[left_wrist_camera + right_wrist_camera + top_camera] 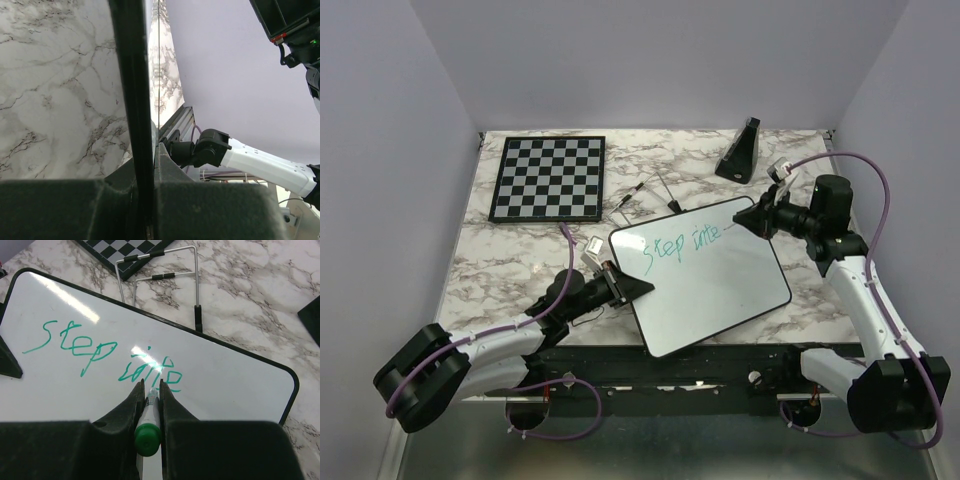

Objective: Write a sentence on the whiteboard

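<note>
Marble table (470,270): whiteboard (710,290) btwn arms, L gripper (638,288) clamped on its edge, R gripper (150,389) pinching green marker (148,432), tip at end of sentence (95,351) ("Step into") running from L gripper toward R; blank board lies base-ward of tip, R arm nearer.

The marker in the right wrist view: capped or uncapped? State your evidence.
Uncapped: the marker, held in the right hand, points its bare tip at the whiteboard beside teal writing.

White arms (495,345), black joints (832,200) — purple cables (887,200)
</note>
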Controlling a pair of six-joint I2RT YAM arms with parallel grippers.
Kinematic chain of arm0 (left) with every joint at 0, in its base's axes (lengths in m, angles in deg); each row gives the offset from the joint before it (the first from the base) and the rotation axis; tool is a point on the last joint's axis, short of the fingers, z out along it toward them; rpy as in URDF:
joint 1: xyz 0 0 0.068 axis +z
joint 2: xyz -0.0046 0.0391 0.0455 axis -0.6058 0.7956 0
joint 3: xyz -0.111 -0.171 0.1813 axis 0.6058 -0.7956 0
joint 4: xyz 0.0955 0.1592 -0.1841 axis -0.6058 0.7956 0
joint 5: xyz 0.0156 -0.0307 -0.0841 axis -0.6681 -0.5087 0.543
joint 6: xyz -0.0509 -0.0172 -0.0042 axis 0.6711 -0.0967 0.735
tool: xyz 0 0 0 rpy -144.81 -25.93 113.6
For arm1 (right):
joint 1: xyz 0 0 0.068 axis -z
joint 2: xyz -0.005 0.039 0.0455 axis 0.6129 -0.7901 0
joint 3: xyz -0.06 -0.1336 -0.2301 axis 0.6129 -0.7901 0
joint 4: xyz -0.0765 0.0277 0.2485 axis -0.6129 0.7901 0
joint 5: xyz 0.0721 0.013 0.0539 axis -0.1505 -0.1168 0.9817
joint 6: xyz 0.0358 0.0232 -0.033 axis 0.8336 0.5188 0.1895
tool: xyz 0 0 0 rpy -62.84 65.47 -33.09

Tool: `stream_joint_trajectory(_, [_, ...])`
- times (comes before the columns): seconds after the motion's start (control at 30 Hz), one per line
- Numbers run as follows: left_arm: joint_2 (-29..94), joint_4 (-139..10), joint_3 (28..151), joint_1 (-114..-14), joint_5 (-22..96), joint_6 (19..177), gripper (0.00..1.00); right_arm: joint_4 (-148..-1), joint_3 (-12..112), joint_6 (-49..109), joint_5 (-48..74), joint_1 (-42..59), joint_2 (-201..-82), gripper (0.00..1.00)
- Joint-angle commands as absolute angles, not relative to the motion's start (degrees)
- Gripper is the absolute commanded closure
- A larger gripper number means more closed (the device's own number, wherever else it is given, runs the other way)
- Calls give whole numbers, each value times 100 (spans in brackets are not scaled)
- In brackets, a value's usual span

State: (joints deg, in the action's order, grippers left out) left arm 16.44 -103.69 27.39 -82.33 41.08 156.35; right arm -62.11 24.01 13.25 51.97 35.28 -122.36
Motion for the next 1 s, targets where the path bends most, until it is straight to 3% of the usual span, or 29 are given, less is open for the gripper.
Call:
stream_joint_trajectory(0.0, [1516, -10576, 2658, -8264, 3911, 15202, 100, -6339, 2303, 1286, 5475, 3639, -12166, 99])
stream_joint_trajectory(0.97, [1235, -10620, 2473, -8264, 3885, 15079, 100, -6409, 2268, 1268, 5686, 3876, -12210, 100])
